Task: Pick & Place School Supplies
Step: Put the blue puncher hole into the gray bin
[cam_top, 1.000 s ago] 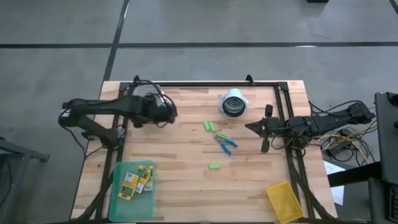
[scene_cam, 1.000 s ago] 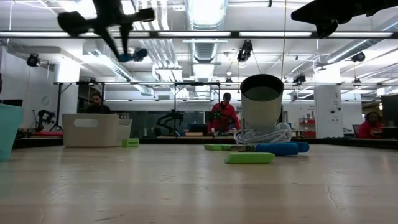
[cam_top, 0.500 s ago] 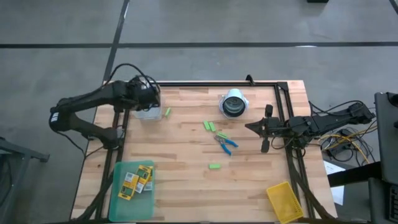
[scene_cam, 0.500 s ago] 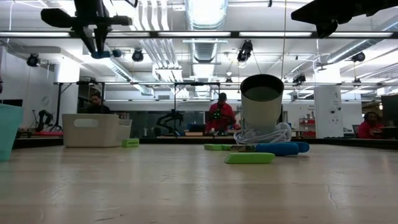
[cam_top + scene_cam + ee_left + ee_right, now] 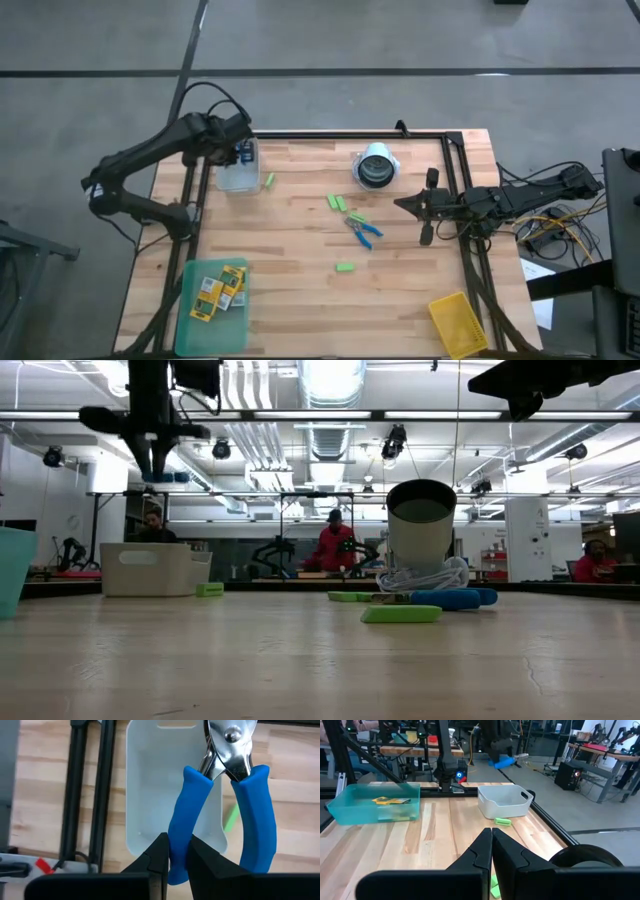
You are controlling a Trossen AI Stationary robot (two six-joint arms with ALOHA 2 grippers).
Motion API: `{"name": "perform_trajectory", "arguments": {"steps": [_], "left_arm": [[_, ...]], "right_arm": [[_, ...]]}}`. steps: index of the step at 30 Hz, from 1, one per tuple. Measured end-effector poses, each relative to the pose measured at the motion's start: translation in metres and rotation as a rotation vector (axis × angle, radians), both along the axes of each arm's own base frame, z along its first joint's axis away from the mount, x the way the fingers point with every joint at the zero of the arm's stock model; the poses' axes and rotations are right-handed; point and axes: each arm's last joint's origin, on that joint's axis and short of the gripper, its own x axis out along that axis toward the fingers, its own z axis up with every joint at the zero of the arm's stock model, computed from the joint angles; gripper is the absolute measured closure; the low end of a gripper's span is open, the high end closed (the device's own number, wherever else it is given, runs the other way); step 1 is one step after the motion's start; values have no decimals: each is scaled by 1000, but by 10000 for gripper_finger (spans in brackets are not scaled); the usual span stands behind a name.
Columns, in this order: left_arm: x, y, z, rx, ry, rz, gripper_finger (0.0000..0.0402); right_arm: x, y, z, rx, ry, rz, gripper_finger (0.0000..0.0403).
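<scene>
The school supplies are distributed across the wooden desk [image 5: 300, 290], described here from the left side of the high view to the right. At the near left corner, yellow-and-green crayon boxes [image 5: 218, 290] are contained in a flat green tray [image 5: 192, 318]. At the far left, a white bin [image 5: 238, 176] is positioned on the desk, and the left gripper [image 5: 240, 152] is held above it. In the left wrist view, this gripper [image 5: 177, 851] is seen clamped on one blue handle of a pair of scissors [image 5: 222, 805], with the metal blades pointing away from the wrist and the white bin [image 5: 150, 795] directly beneath. Just beside the bin, one light-green eraser block [image 5: 269, 179] is found on the desk. Near the middle, two further green blocks [image 5: 337, 202] lie close together, a second pair of blue-handled scissors [image 5: 364, 231] is located just beside them, and a single green block [image 5: 345, 267] lies apart, nearer the front edge. A round grey cup [image 5: 376, 166] is placed at the far side of the desk, right of centre. The right gripper [image 5: 400, 204] is held at the right edge of the desk with its fingers pressed together and nothing between them. A small yellow bin [image 5: 458, 322] is set at the near right corner.
</scene>
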Motion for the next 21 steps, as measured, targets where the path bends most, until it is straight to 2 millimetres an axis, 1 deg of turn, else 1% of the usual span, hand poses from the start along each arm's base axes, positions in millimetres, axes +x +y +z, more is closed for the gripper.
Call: {"name": "perform_trajectory", "arguments": {"steps": [6, 9, 13, 17, 21], "left_arm": [[-7, 22, -26, -71, -15, 23, 353], [-11, 30, -39, -107, -18, 47, 353], [-13, 37, -55, -120, -22, 47, 353], [-12, 43, -70, -102, -26, 9, 353], [-11, 45, -86, -102, -21, -2, 353]], "right_arm": [[0, 0, 0, 0, 0, 0, 394], [0, 0, 0, 0, 0, 0, 394], [0, 0, 0, 0, 0, 0, 394], [0, 0, 0, -1, 0, 0, 394], [0, 0, 0, -1, 0, 0, 394]]}}
